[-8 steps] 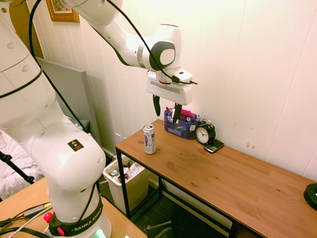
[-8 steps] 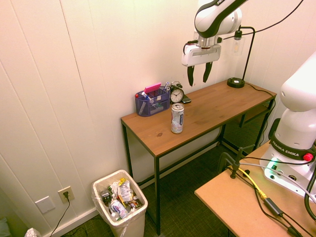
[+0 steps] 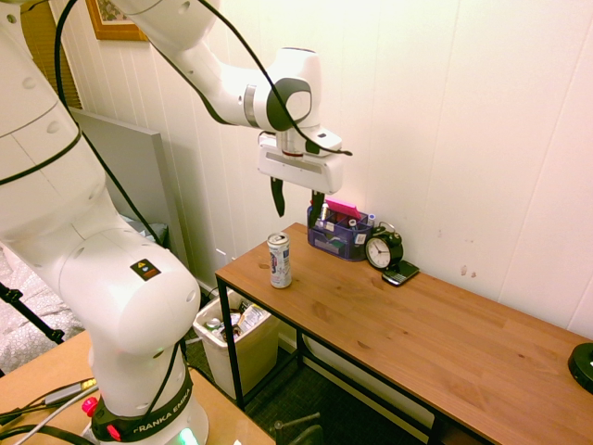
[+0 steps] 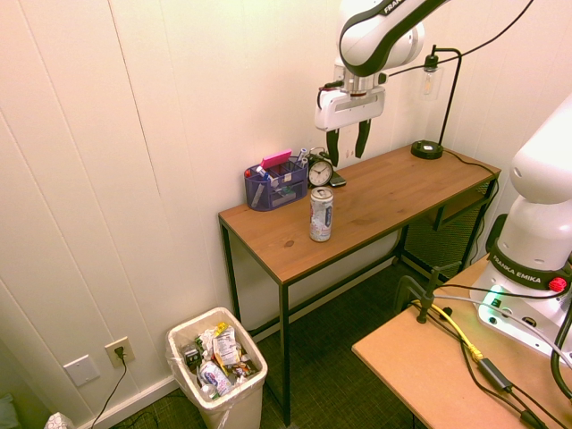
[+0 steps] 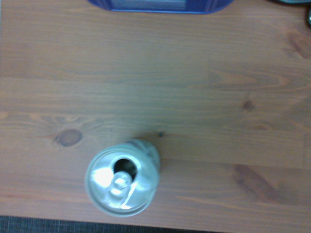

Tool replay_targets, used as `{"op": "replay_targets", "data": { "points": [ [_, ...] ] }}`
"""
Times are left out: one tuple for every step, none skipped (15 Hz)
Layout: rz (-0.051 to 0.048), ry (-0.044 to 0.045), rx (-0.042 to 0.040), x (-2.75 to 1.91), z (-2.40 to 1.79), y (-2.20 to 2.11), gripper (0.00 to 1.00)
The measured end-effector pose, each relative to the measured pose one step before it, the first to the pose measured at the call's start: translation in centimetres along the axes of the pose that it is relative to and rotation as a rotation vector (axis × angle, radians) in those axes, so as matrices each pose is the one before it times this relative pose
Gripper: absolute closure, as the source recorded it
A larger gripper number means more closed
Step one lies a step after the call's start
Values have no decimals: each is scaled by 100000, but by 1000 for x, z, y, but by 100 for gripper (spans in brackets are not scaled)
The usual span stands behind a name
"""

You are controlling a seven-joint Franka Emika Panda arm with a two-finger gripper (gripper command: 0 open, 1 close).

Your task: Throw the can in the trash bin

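Can (image 3: 279, 260) upright on table (image 3: 435, 343), long axis vertical, opened top up

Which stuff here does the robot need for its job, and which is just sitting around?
For the job:
can
trash bin
gripper, fingers open

Just sitting around:
blue organiser box
alarm clock
desk lamp
picture frame

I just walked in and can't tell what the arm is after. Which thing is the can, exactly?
Look at the long wooden desk against the white wall. Near its end above the trash bin, the can stands upright and alone, in front of the blue organiser box. It is the only tall, slim silver cylinder there, with an opened top.
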State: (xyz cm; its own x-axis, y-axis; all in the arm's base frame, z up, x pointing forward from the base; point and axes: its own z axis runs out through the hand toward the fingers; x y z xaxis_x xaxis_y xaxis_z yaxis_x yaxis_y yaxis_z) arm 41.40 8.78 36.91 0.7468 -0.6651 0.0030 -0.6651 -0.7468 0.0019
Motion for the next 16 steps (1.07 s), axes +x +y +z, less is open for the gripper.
{"op": "replay_targets", "data": {
  "points": [
    [-852, -310, -1002, -958, 178, -606, 0],
    [-28, -368, -1282, -851, 439, -619, 0],
    [-196, -794, -1519, -734, 729, -658, 0],
    [-201, -977, -1698, -511, 819, -729, 0],
    [220, -915, -1771, -201, 852, -767, 0],
    [631, -598, -1944, 44, 816, -795, 0],
    [624, -350, -1865, 177, 804, -845, 0],
    [722, -578, -1639, 180, 811, -837, 0],
    [474, -873, -1392, 239, 774, -742, 0],
    [310, -572, -1460, 303, 804, -762, 0],
    [713, -478, -1775, 343, 935, -748, 0],
    [1084, -725, -2167, 468, 1217, -678, 0],
    [719, -1086, -1873, 512, 1176, -556, 0],
    [741, -1115, -1457, 584, 1000, -445, 0],
    [686, -964, -928, 565, 771, -403, 0],
    [503, -541, -511, 453, 453, -415, 0]
  ]
}}
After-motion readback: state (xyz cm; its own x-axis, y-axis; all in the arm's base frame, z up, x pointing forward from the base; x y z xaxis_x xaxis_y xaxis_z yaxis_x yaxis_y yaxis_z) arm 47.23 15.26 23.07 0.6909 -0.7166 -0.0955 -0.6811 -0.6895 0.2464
